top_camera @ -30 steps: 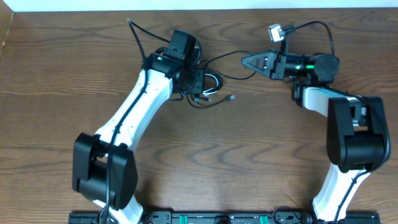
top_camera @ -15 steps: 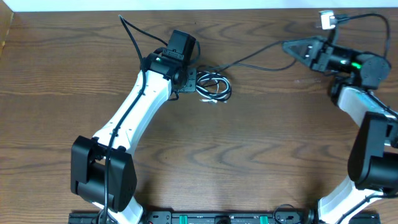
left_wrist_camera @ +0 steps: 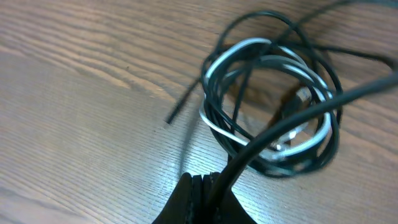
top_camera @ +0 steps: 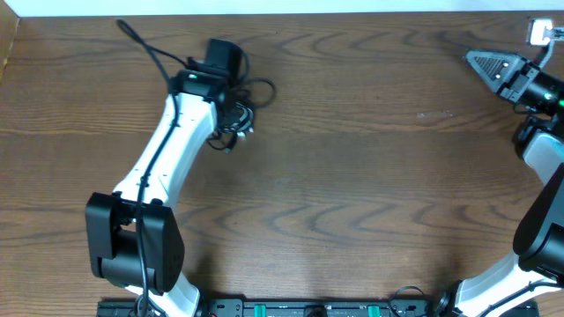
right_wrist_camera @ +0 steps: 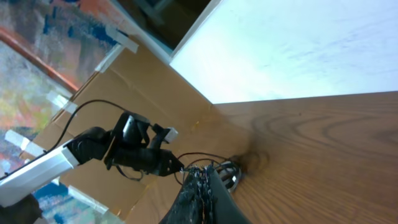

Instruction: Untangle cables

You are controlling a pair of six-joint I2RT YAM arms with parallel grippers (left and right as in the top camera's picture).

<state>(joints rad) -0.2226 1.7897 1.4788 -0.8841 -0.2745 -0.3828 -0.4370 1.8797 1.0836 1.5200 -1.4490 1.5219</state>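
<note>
The cables [top_camera: 240,113] lie as a small tangle of black and white cords on the wooden table at the upper left. My left gripper [top_camera: 231,116] sits right over them. In the left wrist view the coil [left_wrist_camera: 270,106] of black loops and one white cord lies just ahead of my left gripper [left_wrist_camera: 202,182], which is shut on a black cable [left_wrist_camera: 280,127] running up to the right. A loose black end [left_wrist_camera: 180,109] points left. My right gripper [top_camera: 472,59] is far off at the upper right, shut with nothing visible in it; in its own view the right gripper [right_wrist_camera: 202,171] faces the distant coil [right_wrist_camera: 229,173].
The table's back edge [top_camera: 352,12] meets a white wall. A cardboard panel [right_wrist_camera: 124,93] stands past the left side. A black rail [top_camera: 300,308] runs along the front edge. The right arm's white wrist camera is near the top right corner.
The left arm has dragged the tangle leftward. The right arm has swung out to the far right, and the black cable stretched between the two grippers no longer reaches the right one.
</note>
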